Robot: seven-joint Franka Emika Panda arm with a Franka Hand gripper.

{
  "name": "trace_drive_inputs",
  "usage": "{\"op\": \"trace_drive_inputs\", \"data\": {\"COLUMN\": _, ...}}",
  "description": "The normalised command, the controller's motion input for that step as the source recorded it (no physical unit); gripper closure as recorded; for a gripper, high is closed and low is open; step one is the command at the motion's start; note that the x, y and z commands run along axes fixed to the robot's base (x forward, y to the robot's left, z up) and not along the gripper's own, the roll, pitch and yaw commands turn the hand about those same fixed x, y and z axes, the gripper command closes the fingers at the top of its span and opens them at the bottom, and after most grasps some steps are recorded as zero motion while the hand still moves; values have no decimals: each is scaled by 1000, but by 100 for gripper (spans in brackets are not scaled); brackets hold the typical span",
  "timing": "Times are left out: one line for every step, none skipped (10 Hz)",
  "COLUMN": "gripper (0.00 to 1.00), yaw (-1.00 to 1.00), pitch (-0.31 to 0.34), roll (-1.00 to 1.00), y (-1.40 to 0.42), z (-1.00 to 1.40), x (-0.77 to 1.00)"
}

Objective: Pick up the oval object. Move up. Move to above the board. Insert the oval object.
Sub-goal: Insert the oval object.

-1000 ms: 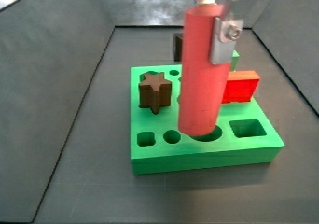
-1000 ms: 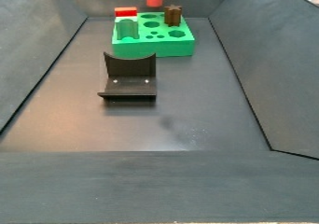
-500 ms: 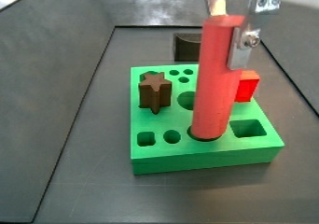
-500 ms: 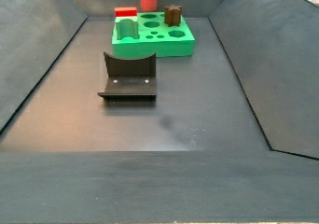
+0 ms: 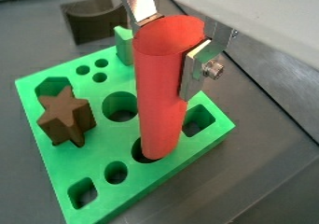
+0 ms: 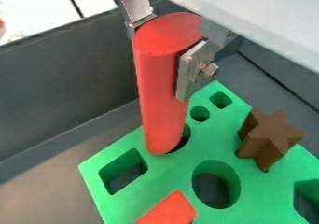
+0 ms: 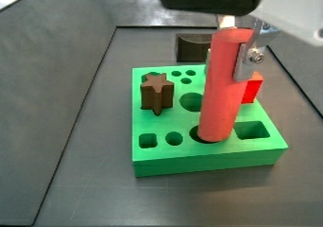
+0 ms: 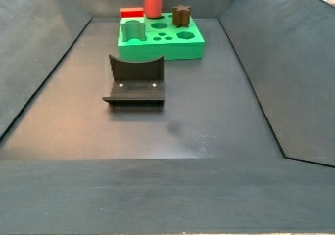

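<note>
Lowered since the earlier frame: tall salmon-red oval peg (image 7: 222,84), foot now at the edge of a hole in the thick green square board (image 7: 164,153). Brown star-shaped block (image 7: 155,92) at the peg's nine o'clock. Gripper (image 5: 167,36) clamped on the peg's top.

My jaws (image 5: 169,43) stand over the board (image 7: 177,153), clamped near the top of the oval object (image 7: 224,84), whose foot is at the edge of a hole. Close by, the brown star piece (image 7: 155,92) rises from the board, and the red cube (image 7: 251,87) is just behind the peg. The fixture (image 8: 135,79) stands well apart on open floor (image 8: 170,131).
</note>
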Motion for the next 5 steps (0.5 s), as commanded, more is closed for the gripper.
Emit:
{"op": "trace_drive_inputs", "data": {"gripper": 100, "yaw": -249, "pitch": 80, "roll": 163, "y": 0, "z": 0, "x": -17}}
{"op": "trace_drive_inputs", "data": {"gripper": 100, "yaw": -154, "pitch": 51, "roll": 129, "y": 0, "z": -49, "x": -51}}
{"op": "trace_drive_inputs", "data": {"gripper": 100, "yaw": -77, "pitch": 40, "roll": 121, "y": 0, "z": -63, "x": -49}}
{"op": "trace_drive_inputs", "data": {"gripper": 100, "yaw": -51, "pitch": 19, "roll": 133, "y": 0, "z": -157, "x": -94}}
{"op": "trace_drive_inputs", "data": {"gripper": 100, "yaw": -40, "pitch": 21, "roll": 160, "y": 0, "z": -169, "x": -46}}
